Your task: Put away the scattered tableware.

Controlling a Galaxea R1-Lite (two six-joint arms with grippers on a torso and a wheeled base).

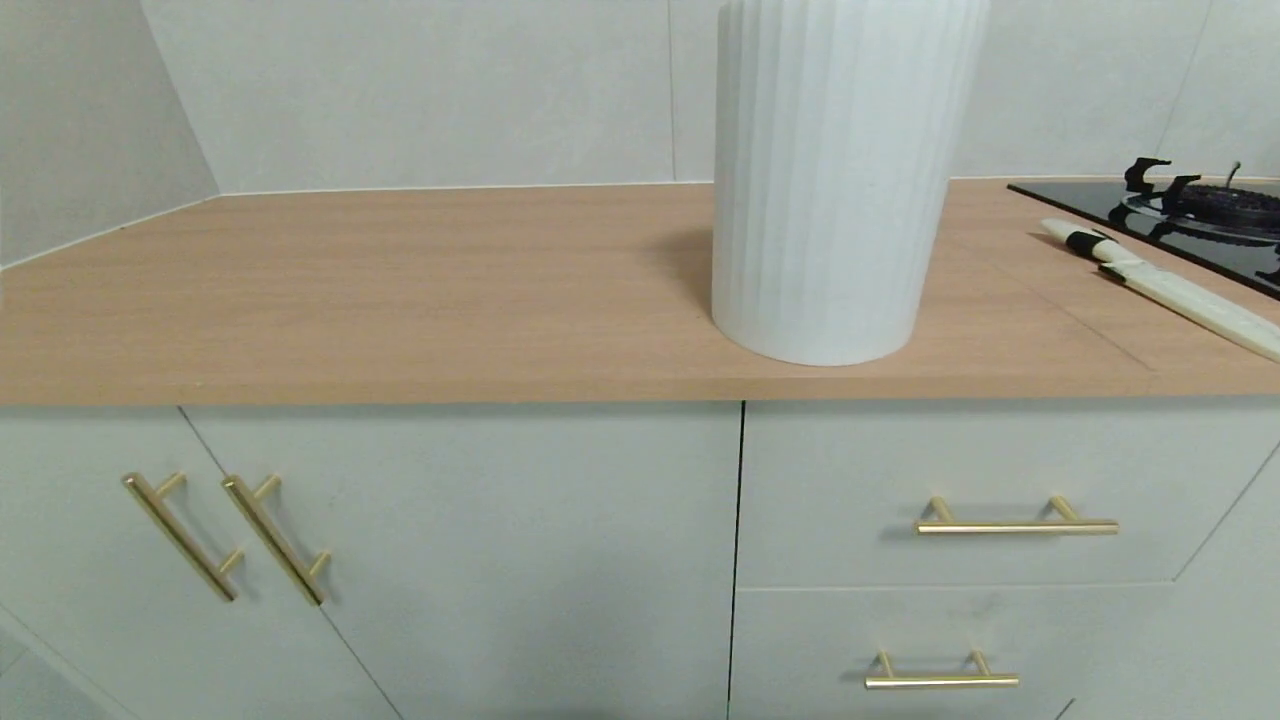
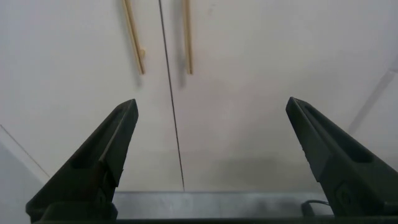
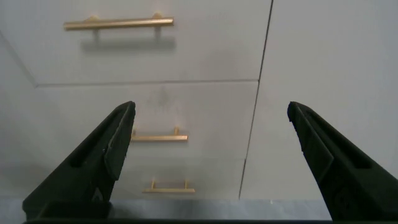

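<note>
Knife [image 1: 1160, 285] lies flat on counter [image 1: 400, 290], well right of ribbed white holder [image 1: 830, 180] (prob. its home). L gripper [image 2: 211, 104] & R gripper [image 3: 211, 107] hang below holder, jaws wide, empty, ready for a pick.

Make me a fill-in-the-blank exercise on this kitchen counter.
1. The knife lies between the white container and the ____.
2. The left gripper and right gripper are both ____.
3. The cabinet doors carry ____ handles.
Missing words: stove; open; two.
</note>
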